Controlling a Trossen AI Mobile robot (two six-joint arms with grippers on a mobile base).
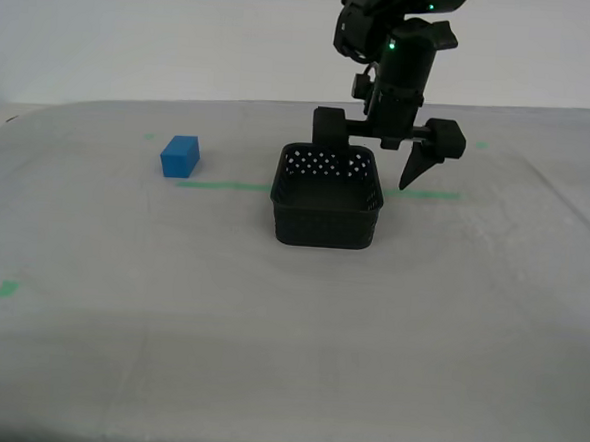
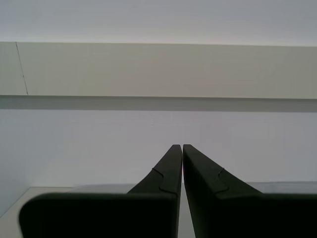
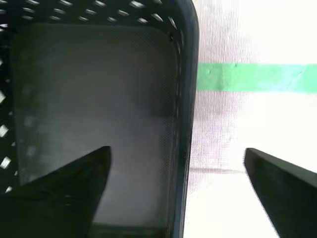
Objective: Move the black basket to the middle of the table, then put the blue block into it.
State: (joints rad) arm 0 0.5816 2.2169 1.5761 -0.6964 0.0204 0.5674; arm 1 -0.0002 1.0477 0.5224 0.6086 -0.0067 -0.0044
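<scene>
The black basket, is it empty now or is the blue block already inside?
Empty. The black basket shows only bare floor in the first wrist view, and the blue block sits apart on the table.

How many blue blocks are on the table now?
1. The blue block sits on the table, towards the exterior view's left of the black basket, apart from it. The basket's inside, as far as visible, holds none.

Bright even light, wrist closeups perhaps soft
</scene>
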